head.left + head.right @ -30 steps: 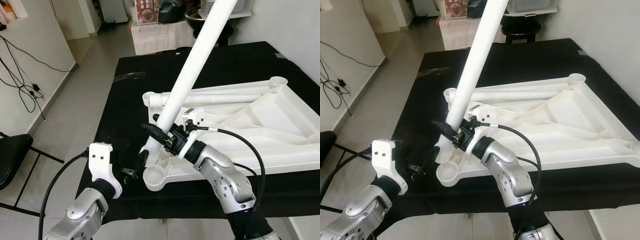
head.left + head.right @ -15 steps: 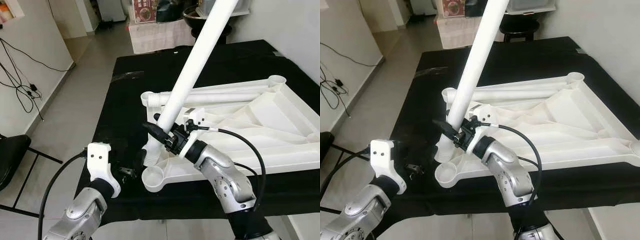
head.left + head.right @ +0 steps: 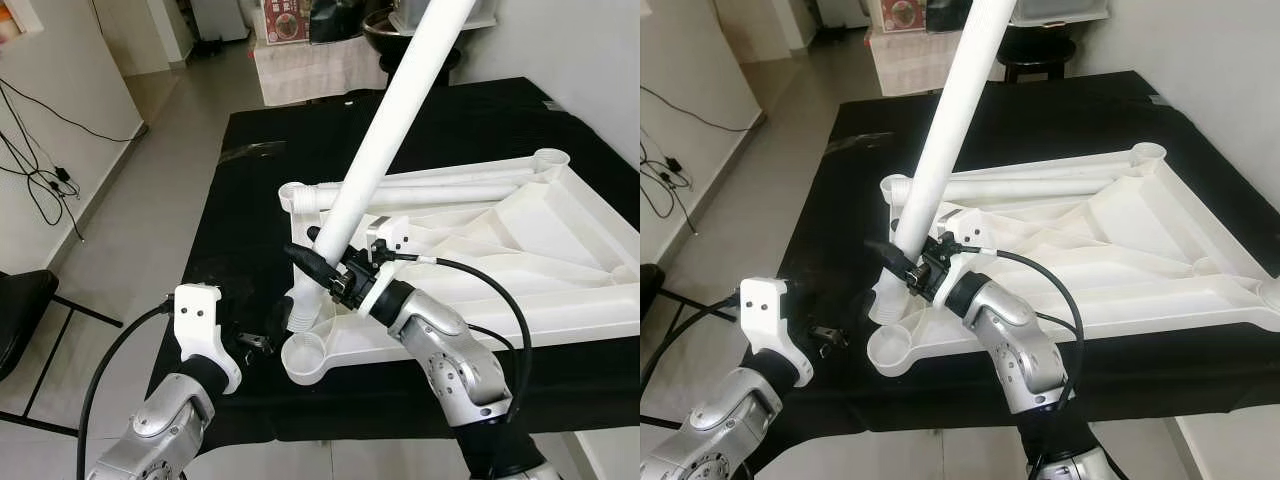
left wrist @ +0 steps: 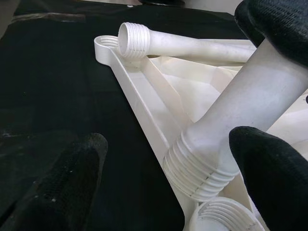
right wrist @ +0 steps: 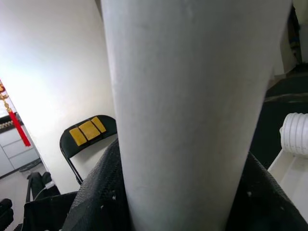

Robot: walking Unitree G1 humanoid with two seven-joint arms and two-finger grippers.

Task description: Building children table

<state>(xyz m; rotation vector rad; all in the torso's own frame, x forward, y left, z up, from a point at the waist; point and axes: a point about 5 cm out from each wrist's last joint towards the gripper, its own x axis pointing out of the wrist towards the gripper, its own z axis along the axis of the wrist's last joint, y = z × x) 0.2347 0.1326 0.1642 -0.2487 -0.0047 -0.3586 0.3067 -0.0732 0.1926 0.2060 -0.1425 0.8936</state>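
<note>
An upturned white plastic tabletop (image 3: 520, 260) lies on the black table (image 3: 260, 200). My right gripper (image 3: 322, 268) is shut on a long white table leg (image 3: 390, 130), holding it tilted up and away. The leg's threaded end (image 3: 303, 312) hangs just above the near corner socket (image 3: 305, 357). In the left wrist view, my left gripper (image 4: 166, 144) is open, one finger on each side of that threaded end (image 4: 202, 168). Its fingers (image 4: 62, 187) stay clear of the leg. A second leg (image 3: 430, 192) lies across the tabletop's far side.
A black folding chair (image 3: 20, 310) stands on the floor to the left, below cables (image 3: 40, 170) hanging on the wall. A stool and boxes (image 3: 420, 40) sit beyond the table's far end. A white wall runs close along the right.
The view has shifted slightly. Both grippers and the leg keep their places over the corner socket.
</note>
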